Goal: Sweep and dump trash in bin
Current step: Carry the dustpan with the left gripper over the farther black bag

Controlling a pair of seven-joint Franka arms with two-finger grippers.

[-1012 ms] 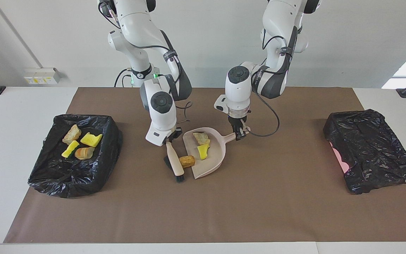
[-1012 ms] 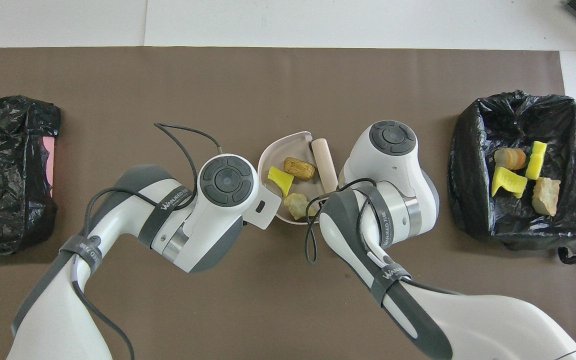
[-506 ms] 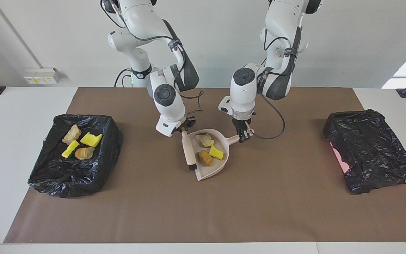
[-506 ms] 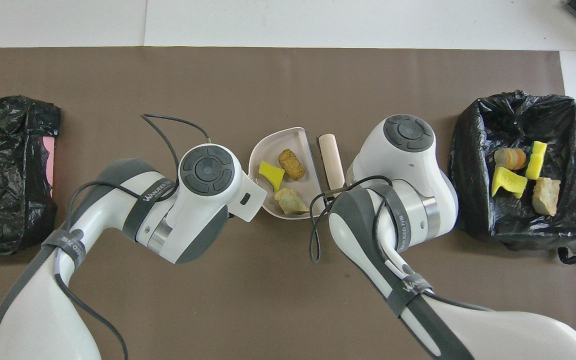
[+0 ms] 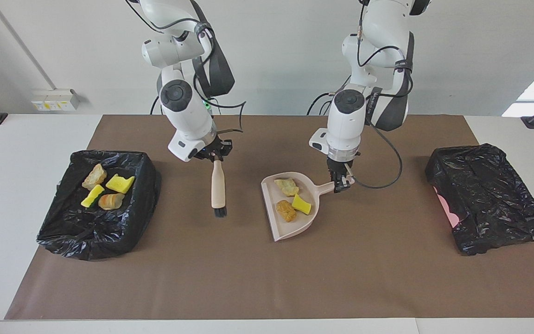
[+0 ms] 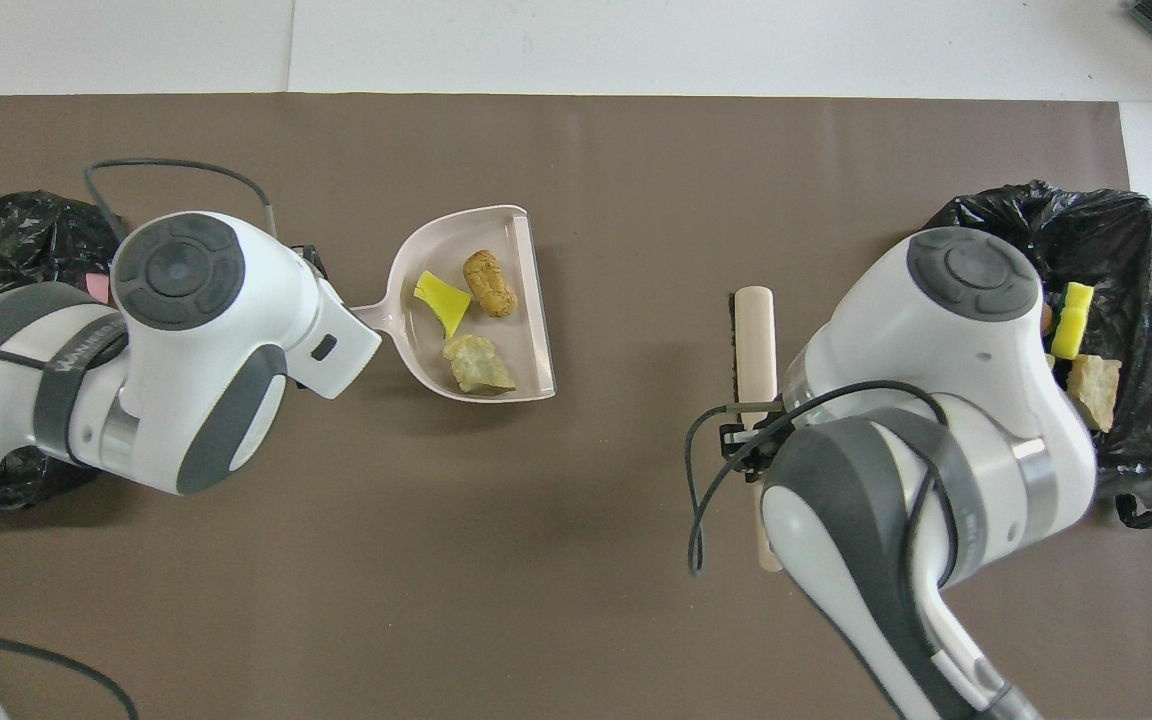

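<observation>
From the facing view I saw the left gripper [image 5: 340,184] clamped on the dustpan's [image 5: 290,225] handle; overhead, its wrist hid that grip. Three trash pieces [image 5: 291,200] lay in the pan, four more [image 5: 104,188] in the bin [image 5: 63,227] at the right arm's end. The right gripper [image 5: 215,155] was closed on the brush [image 5: 218,188] handle. A second black bag [image 5: 489,199] sat on the brown mat [image 5: 267,278] over a white table [image 5: 12,153].
</observation>
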